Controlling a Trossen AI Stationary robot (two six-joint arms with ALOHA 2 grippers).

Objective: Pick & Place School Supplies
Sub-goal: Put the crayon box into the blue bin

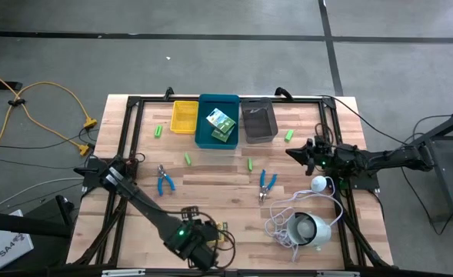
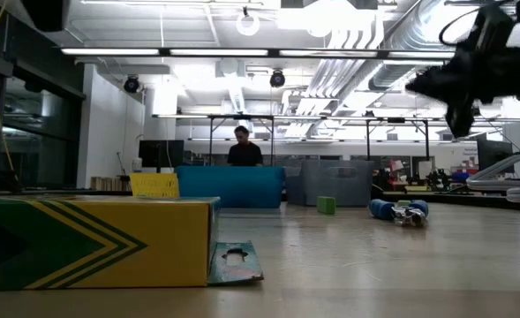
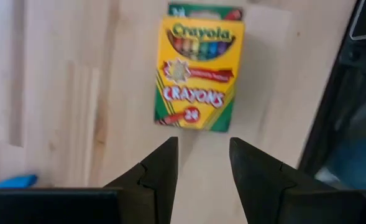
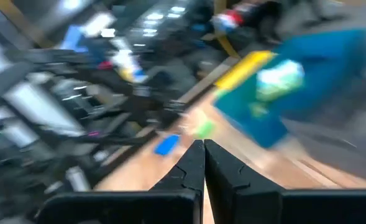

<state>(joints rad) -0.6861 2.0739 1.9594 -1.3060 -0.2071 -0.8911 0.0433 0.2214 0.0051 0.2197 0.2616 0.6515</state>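
Note:
One yellow-green crayon box [image 3: 198,74] lies flat on the wood near the table's near edge, label up; it also shows close up in the low view [image 2: 92,243]. My left gripper [image 3: 204,165] is open just short of it and touches nothing. It sits at the near edge in the high view [image 1: 199,245]. Two green-and-white packets lie in the blue bin [image 1: 218,100]. Two blue-handled tools [image 1: 164,181] [image 1: 267,183] and several green pieces, one of them at mid-table [image 1: 188,158], lie on the table. My right gripper [image 1: 299,151] is shut and empty, raised at the right.
A yellow bin [image 1: 184,117] and a grey bin [image 1: 258,121] flank the blue one at the far edge. A round white device with a coiled cord [image 1: 307,227] lies near right. A person stands in the room beyond the table [image 2: 244,148].

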